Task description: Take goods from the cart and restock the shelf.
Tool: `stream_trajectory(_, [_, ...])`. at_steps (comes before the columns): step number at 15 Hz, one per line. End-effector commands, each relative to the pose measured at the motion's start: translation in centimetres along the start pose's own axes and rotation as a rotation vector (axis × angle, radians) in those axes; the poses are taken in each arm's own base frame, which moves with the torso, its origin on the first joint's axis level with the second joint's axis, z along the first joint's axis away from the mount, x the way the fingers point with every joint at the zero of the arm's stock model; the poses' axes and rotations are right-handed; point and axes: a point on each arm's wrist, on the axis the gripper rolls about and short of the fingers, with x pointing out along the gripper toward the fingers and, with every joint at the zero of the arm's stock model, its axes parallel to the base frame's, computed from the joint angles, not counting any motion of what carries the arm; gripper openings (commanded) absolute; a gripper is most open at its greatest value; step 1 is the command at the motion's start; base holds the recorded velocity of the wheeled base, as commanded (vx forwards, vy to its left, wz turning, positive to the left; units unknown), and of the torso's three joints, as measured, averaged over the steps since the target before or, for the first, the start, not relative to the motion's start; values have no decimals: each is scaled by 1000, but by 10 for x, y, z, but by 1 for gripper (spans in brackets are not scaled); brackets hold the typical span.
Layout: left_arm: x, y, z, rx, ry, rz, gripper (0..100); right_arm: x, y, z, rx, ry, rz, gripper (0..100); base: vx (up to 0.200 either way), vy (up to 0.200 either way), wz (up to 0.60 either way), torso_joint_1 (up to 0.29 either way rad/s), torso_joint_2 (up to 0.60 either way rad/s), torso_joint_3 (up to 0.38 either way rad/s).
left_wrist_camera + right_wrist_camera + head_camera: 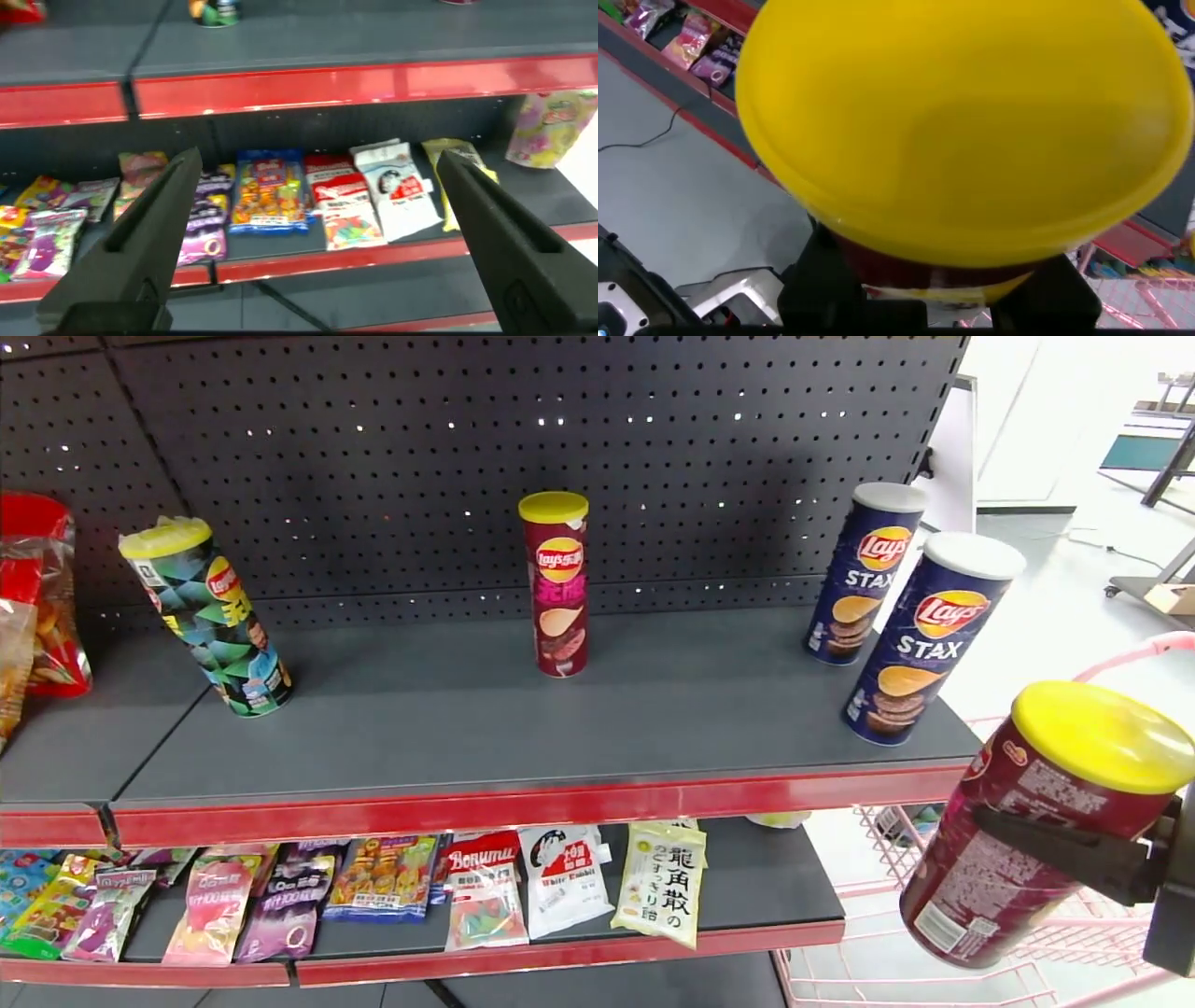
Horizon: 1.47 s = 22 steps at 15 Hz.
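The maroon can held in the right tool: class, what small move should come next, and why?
Probably carry it left, over the shelf board. The right tool grips the maroon can tilted, above the pink cart, off the right end of the upper shelf, which has bare room between the standing can and the blue cans.

Maroon chip can (971, 882), yellow lid (1102, 733)

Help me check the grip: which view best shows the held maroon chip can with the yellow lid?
Head view: the maroon chip can, side and yellow lid, with the right gripper across it. The right wrist view shows mainly the lid. The left wrist view faces snack packets.
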Motion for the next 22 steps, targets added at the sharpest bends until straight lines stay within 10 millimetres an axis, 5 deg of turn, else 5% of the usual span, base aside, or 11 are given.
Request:
stream_trajectory(1, [0,0,0,0,1,0,100,1,1,1,-2,-3,12,0,0,0,0,0,0,0])
stream_trajectory(11, [0,0,0,0,1,-1,100,0,1,5,-14,-30,60,0,180,0,0,1,0,3])
stream_trajectory(22, [2,0,2,100,20,-41,100,-11,6,8,-22,-98,171,0,0,0,0,0,0,0])
